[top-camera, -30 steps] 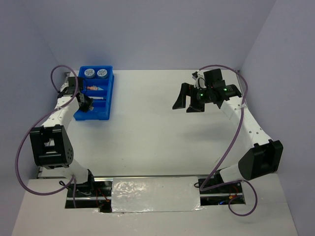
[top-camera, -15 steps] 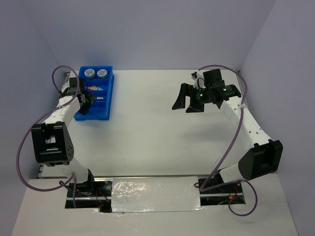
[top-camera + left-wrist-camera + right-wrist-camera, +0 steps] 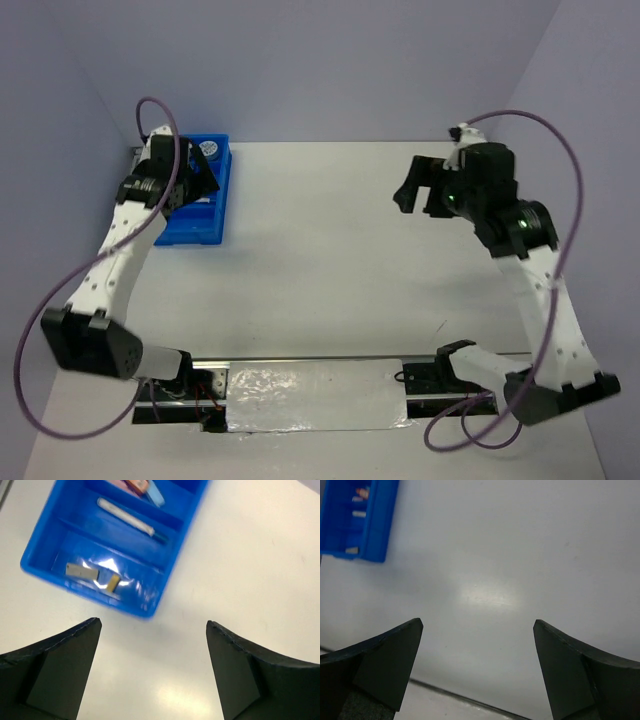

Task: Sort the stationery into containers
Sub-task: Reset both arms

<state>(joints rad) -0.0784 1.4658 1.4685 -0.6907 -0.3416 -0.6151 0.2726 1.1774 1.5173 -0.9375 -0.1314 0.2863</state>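
Observation:
The blue tray (image 3: 205,232) stands at the table's far left. In the left wrist view the tray (image 3: 75,510) holds a white pen (image 3: 127,517) in one compartment. A grey eraser (image 3: 82,571) and a beige eraser (image 3: 112,582) lie in the nearest compartment, and coloured sticks (image 3: 145,486) lie in the one beyond the pen. A tape roll (image 3: 208,149) shows at the tray's far end. My left gripper (image 3: 188,183) (image 3: 152,625) hangs open and empty above the tray's near side. My right gripper (image 3: 422,190) (image 3: 477,622) is open and empty, high over the right half of the table.
The white table (image 3: 320,260) ends at purple walls behind and at both sides. A silver taped strip (image 3: 315,395) runs between the arm bases at the near edge. The right wrist view catches the tray (image 3: 375,525) far off at its upper left.
The left gripper has opened and lifted from inside the tray. Both arms have risen, and the right gripper has shifted to the right.

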